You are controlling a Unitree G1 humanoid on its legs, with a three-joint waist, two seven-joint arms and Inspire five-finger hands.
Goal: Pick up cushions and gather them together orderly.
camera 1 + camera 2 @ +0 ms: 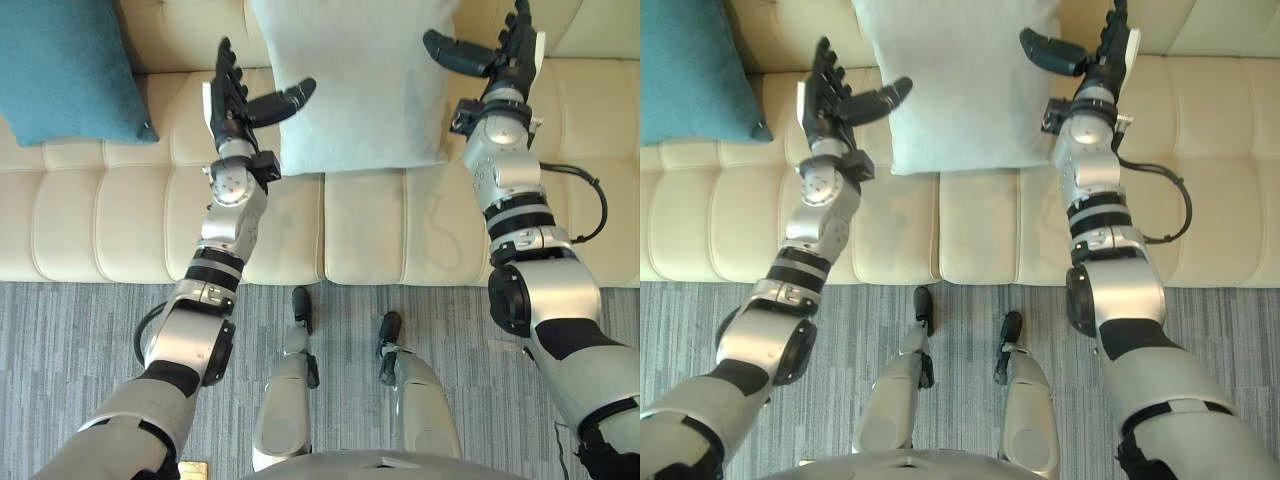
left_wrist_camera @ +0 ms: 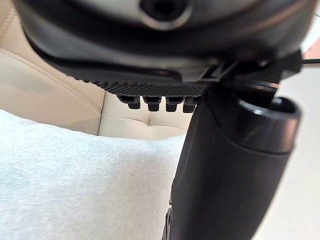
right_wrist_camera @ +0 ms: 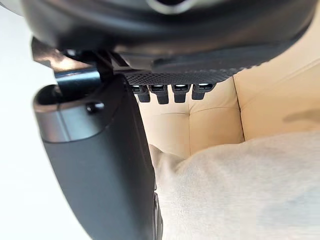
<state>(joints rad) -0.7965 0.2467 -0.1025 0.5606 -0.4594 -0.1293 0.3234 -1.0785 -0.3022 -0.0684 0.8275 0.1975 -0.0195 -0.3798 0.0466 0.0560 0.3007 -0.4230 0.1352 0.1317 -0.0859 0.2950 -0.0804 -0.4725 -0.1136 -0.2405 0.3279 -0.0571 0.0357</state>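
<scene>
Pale grey cushion (image 1: 365, 85): stands on the sofa seat and leans on the backrest, between the two hands, held by neither.
Left hand (image 1: 228, 100): wide open with straight fingers, just beside the cushion's left edge, thumb reaching over its lower corner.
Right hand (image 1: 508, 62): also spread wide, at the cushion's right edge, thumb out over the fabric.
Contact: the wrist views show fabric close beneath each thumb, but I cannot say whether either one touches it.
Step in hand: probably bracketing the cushion for a two-handed lift.
Doing it well: bring both palms in evenly against the side seams and press at matching height so the soft body does not fold or twist. Lift it clear of the seat before carrying it sideways.
Teal cushion (image 1: 60, 70): at the sofa's left end, well apart from the grey one, and a likely place to gather them.
Cream tufted sofa (image 1: 110, 210): bears both cushions, with bare seat panels between them.
Grey striped carpet (image 1: 90, 330): in front of the sofa.
</scene>
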